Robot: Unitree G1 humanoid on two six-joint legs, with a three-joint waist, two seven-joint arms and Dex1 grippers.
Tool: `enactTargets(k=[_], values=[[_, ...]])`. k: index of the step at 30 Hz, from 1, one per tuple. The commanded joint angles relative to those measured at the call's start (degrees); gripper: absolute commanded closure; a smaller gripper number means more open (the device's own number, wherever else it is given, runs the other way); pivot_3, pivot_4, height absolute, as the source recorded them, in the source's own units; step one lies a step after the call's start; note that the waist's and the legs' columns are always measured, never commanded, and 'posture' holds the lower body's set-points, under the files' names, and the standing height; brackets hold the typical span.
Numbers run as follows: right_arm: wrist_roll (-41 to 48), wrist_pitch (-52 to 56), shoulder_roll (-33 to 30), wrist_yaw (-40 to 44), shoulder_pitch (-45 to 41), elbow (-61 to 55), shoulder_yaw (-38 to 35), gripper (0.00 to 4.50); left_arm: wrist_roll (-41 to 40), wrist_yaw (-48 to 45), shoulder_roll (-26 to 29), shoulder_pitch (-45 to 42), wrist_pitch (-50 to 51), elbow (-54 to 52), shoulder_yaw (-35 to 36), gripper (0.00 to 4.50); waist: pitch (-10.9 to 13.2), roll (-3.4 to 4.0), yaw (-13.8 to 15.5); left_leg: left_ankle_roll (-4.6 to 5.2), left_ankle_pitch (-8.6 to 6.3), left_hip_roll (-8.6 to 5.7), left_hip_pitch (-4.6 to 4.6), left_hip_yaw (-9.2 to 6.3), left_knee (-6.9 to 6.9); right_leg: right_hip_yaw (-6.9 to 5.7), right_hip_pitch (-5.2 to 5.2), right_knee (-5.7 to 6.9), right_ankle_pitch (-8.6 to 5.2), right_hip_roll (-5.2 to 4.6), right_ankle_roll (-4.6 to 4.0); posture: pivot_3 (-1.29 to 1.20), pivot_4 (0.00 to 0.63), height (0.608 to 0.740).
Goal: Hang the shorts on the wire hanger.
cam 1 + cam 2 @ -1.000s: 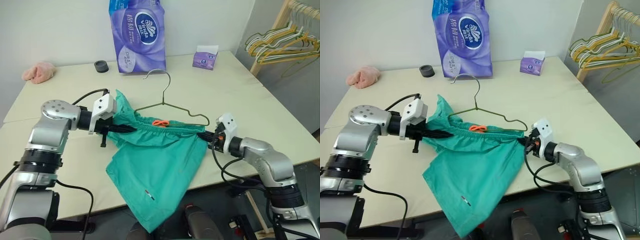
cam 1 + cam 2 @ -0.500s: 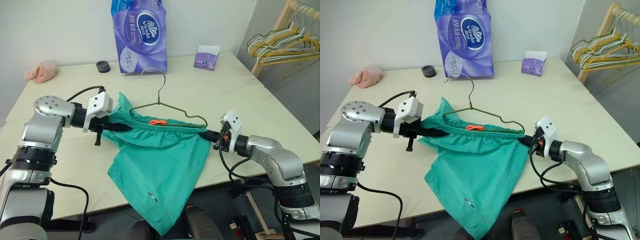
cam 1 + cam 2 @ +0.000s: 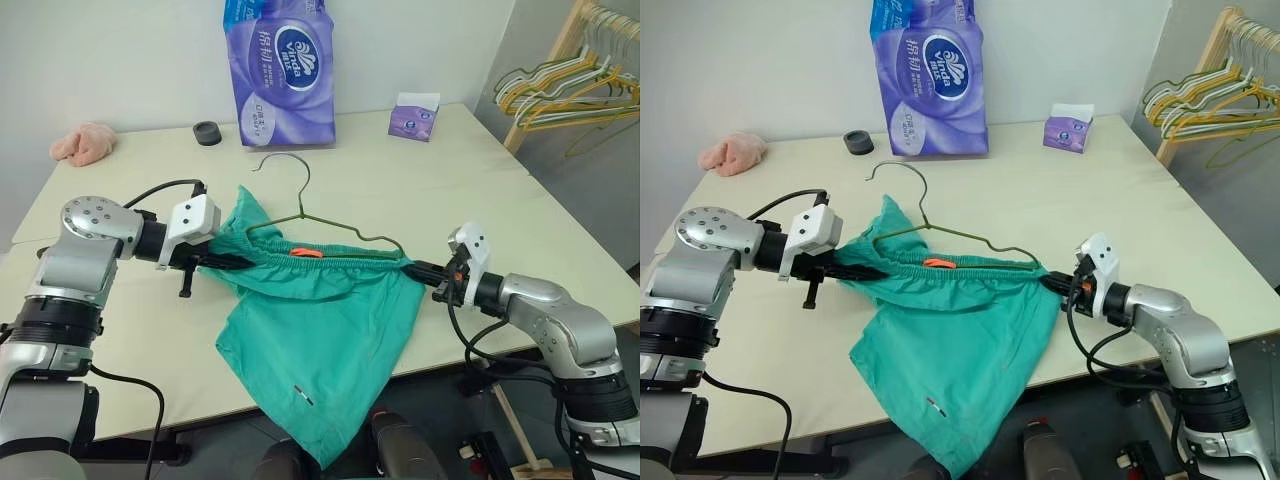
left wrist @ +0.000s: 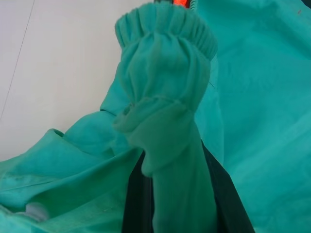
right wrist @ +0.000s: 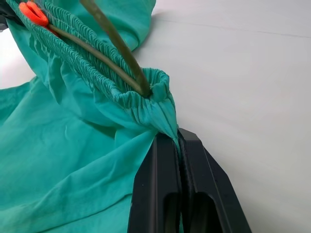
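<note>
The teal shorts with an orange tag hang over the table edge, waistband stretched between both clenched grippers, left and right, around the hanger

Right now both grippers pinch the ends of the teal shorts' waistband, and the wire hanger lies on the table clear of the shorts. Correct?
Not quite. Both the left gripper and right gripper do pinch the waistband of the shorts, but the wire hanger is not clear of them: the right wrist view shows its wire running inside the waistband opening.
</note>
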Motion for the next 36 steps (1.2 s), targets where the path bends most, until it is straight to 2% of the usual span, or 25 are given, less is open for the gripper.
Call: enactTargets(k=[1, 14, 18, 27, 30, 36], values=[[0.24, -0.12, -2.31, -1.93, 0.99, -0.48, -6.18, 4.46, 3.17, 1.21, 3.65, -0.90, -0.93, 2.56, 1.22, 4.50, 0.00, 0.00, -0.01, 0.00, 0.00, 0.00, 0.00, 0.00, 0.00, 0.00, 0.00, 0.00, 0.00, 0.00, 0.00, -0.22, 0.091, 0.740], [-1.95, -3.95, -1.97, -6.90, 1.80, 2.35, -8.62, 4.46, 6.84, 0.57, 5.67, -2.42, -4.45, 6.38, -1.25, 4.50, 0.00, 0.00, -0.10, 0.00, 0.00, 0.00, 0.00, 0.01, 0.00, 0.00, 0.00, 0.00, 0.00, 0.00, 0.00, -0.23, 0.093, 0.740], [-1.37, -4.94, -2.01, -5.73, 2.24, 2.03, -9.38, 4.46, 8.86, 0.67, 6.06, -2.72, -6.11, 8.05, -1.72, 4.50, -0.01, 0.00, -0.09, 0.01, 0.00, 0.01, 0.00, 0.01, -0.04, -0.02, -0.03, 0.00, -0.01, 0.03, 0.01, -0.22, 0.094, 0.740], [-4.09, -5.33, -4.47, -0.99, 3.88, -7.23, 0.26, 4.46, 6.86, 0.73, 2.97, -3.24, -3.77, 6.90, -0.10, 4.50, -0.02, 0.00, -0.02, 0.01, -0.01, 0.01, 0.00, 0.01, -0.01, -0.02, 0.01, 0.02, -0.03, 0.02, 0.04, -0.23, 0.096, 0.740], [-5.52, -6.06, -3.24, -2.37, 2.46, -6.81, 1.42, 3.93, 5.11, 0.64, 2.19, -3.32, -1.68, 5.81, 0.94, 4.50, -0.01, -0.01, -0.06, 0.01, -0.01, 0.02, 0.00, 0.00, -0.01, -0.02, 0.00, 0.03, -0.04, 0.03, 0.06, -0.23, 0.096, 0.740], [-11.28, -9.10, -2.02, -3.02, -2.38, -4.41, 6.87, 1.92, -0.19, 1.08, 0.61, -4.17, 6.35, 2.08, 4.07, 4.50, -0.02, -0.01, -0.04, 0.01, -0.01, 0.01, 0.00, -0.02, -0.01, -0.04, -0.01, 0.04, -0.05, 0.03, 0.06, -0.22, 0.094, 0.740]])
